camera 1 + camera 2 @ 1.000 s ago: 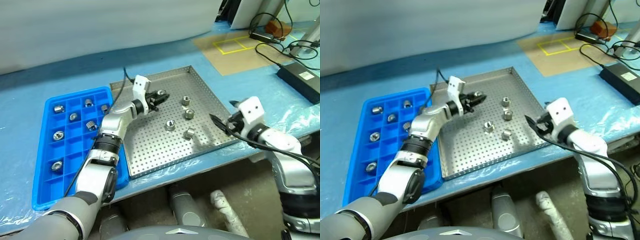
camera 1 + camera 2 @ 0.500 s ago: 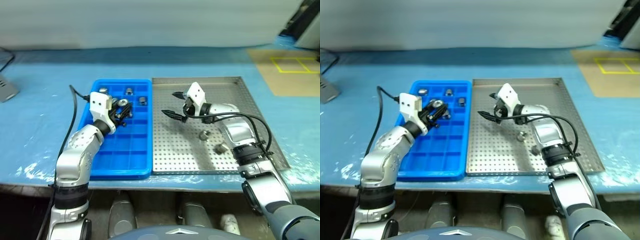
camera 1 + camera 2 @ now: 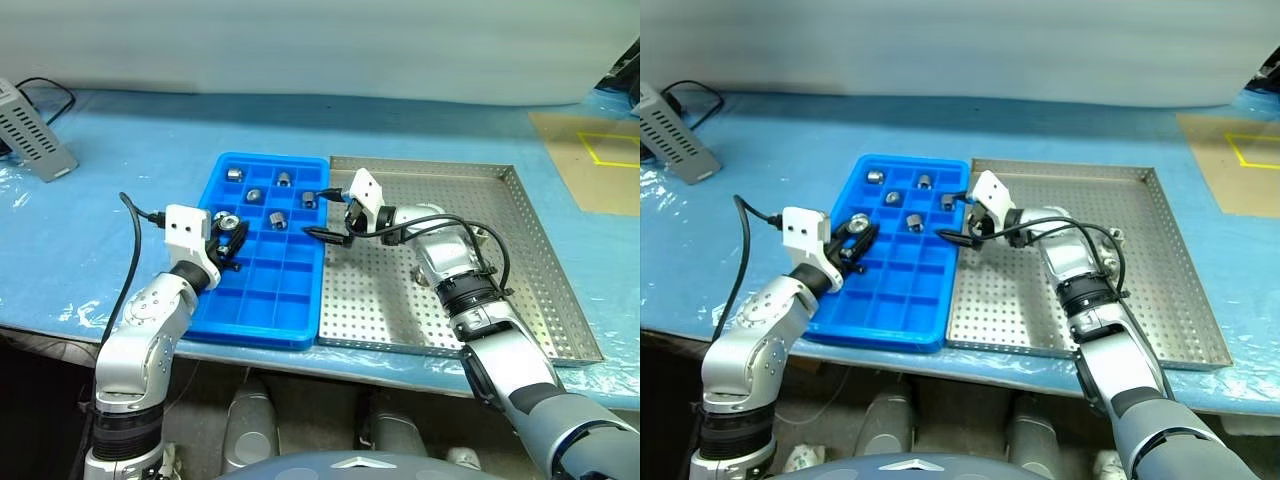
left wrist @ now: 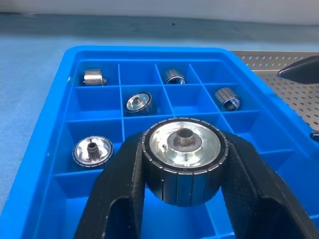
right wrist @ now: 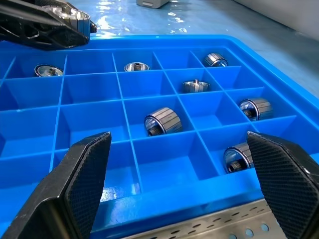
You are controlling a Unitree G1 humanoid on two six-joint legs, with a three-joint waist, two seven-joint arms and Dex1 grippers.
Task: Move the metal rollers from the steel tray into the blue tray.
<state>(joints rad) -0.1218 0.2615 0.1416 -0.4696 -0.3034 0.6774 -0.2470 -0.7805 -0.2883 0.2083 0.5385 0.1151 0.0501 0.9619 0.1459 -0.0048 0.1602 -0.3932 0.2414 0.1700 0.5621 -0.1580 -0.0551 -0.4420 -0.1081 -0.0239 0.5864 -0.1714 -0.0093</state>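
Observation:
My left gripper (image 3: pixel 228 238) is shut on a ribbed metal roller (image 4: pixel 182 157) and holds it just above the left side of the blue tray (image 3: pixel 262 334). Several more rollers (image 3: pixel 277 219) lie in the tray's far compartments (image 4: pixel 138 101). My right gripper (image 3: pixel 327 216) hangs open and empty over the seam between the blue tray and the steel tray (image 3: pixel 500 300), pointing toward the blue tray's compartments (image 5: pixel 163 121). My right forearm stretches across the steel tray and hides part of its perforated floor.
The trays sit side by side on a table covered in blue plastic sheet (image 3: pixel 130 170). A grey vented box (image 3: pixel 30 128) with a cable stands at the far left. A brown panel with yellow tape (image 3: pixel 600 160) lies at the far right.
The camera has swung left. My left gripper carried the roller from over the steel tray to the blue tray's left side. My right gripper, still open, swept left to the trays' seam.

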